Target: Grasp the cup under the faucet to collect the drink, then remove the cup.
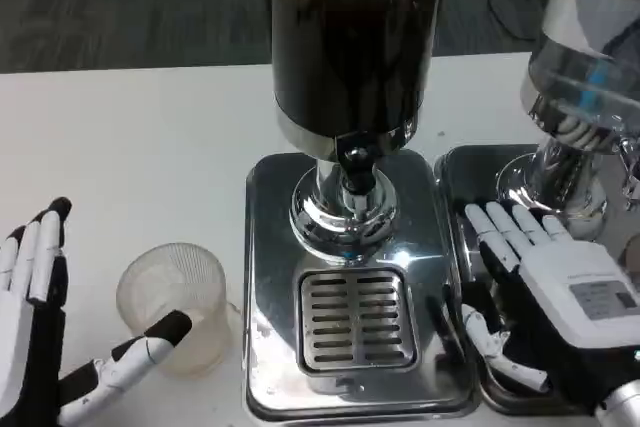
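Note:
A clear plastic cup (174,305) stands upright on the white table, left of the dispenser's steel base. The dark drink dispenser (352,47) rises at centre, its faucet (356,162) above the slotted drip grate (357,318). My left hand (45,347) sits at the lower left with fingers spread, its thumb lying across the front of the cup; the other fingers stay off to the cup's left. My right hand (545,292) rests with fingers apart over the right-hand steel tray, holding nothing.
A second dispenser (590,57) with a clear tank stands at the right on its own steel base (462,179). The first dispenser's steel base (270,247) lies between the cup and the grate. White tabletop (130,157) stretches to the left and behind.

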